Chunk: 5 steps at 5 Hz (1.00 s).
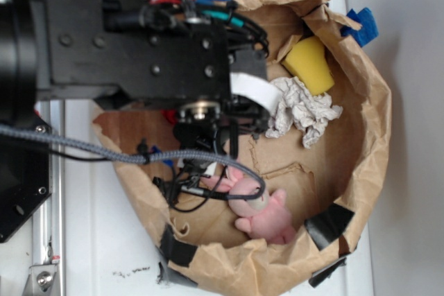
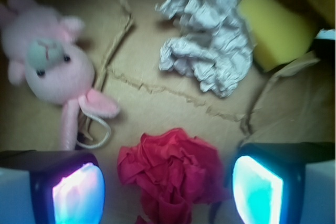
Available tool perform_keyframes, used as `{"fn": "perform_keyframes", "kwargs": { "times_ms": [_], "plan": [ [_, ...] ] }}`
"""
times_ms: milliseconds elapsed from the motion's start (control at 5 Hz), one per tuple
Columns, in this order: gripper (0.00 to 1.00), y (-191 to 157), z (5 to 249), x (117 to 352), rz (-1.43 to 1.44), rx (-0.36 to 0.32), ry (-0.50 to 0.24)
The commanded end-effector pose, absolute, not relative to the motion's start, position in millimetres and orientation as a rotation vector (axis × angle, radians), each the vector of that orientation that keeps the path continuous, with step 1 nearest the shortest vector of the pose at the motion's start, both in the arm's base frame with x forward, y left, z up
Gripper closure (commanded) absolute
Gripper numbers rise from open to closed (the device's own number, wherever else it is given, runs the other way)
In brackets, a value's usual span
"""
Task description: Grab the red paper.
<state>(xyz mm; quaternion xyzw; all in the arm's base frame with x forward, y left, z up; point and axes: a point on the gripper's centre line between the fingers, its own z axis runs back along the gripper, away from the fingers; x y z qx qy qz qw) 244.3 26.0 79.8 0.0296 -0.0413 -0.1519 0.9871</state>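
Two glowing pads (image 2: 79, 195) frame the wrist view, jaws spread wide with one red paper (image 2: 169, 174) between them, ungripped. Beyond, left to right: one pink bunny (image 2: 52, 66), one white paper wad (image 2: 207, 51), one yellow sponge (image 2: 275, 27).

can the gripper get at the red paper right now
Probably yes. In the wrist view the red paper lies between the open gripper's fingers, with nothing between them; the bunny sits well aside.

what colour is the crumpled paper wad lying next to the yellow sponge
White-grey: the crumpled paper wad beside the yellow sponge shows best in the wrist view.
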Motion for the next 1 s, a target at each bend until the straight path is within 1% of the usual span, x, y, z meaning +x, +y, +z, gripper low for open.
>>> {"fn": "perform_keyframes", "kwargs": {
  "times_ms": [0,400,600,800],
  "plan": [
    [0.0,41,83,232,-0.335,0.023,-0.108],
    [0.0,43,73,238,-0.324,0.034,-0.121],
    [0.0,47,57,241,-0.321,0.051,-0.138],
    [0.0,48,41,240,-0.324,0.112,-0.153]
  ]
}}
